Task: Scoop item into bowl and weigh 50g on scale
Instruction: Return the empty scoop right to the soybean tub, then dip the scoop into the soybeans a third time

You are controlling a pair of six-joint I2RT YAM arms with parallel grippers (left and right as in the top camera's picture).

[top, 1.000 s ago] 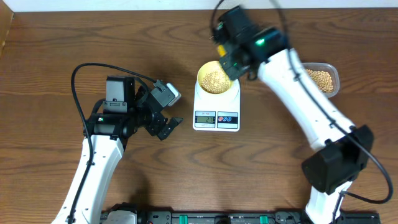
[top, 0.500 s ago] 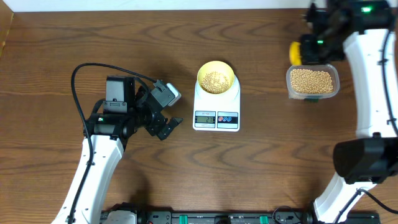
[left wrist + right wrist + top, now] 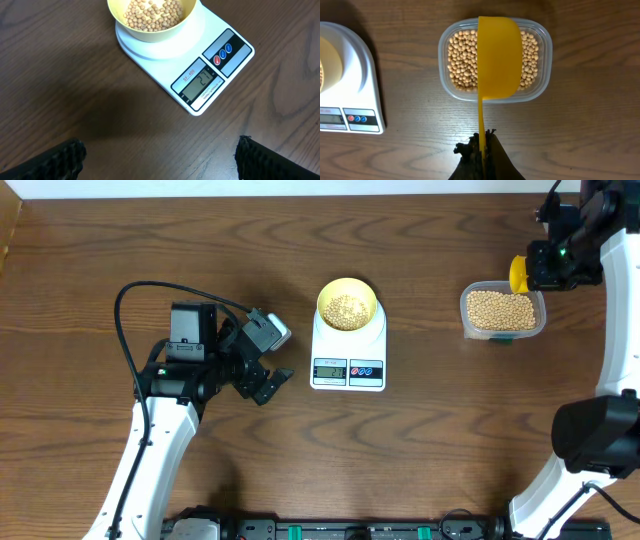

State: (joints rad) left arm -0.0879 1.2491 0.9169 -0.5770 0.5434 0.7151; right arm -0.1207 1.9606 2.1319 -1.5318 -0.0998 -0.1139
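A pale yellow-green bowl [image 3: 347, 305] holding tan beans [image 3: 346, 307] stands on the white scale [image 3: 348, 363] at mid-table; the left wrist view shows the bowl [image 3: 151, 20] and the scale [image 3: 210, 75] with its display lit. My right gripper [image 3: 548, 265] is shut on the thin handle of a yellow scoop [image 3: 518, 274] at the far right. In the right wrist view the right gripper [image 3: 483, 141] holds the scoop [image 3: 499, 57] over a clear tub [image 3: 543, 65] full of beans [image 3: 460, 62]. My left gripper [image 3: 270, 370] hangs open over bare wood left of the scale.
The clear tub [image 3: 503, 311] of beans stands right of the scale, near the table's right side. The left arm's black cable loops over the wood at the left. A dark rail runs along the table's front edge.
My right arm has swung the scoop from above the bowl over to the tub at the far right. The left arm has not moved.
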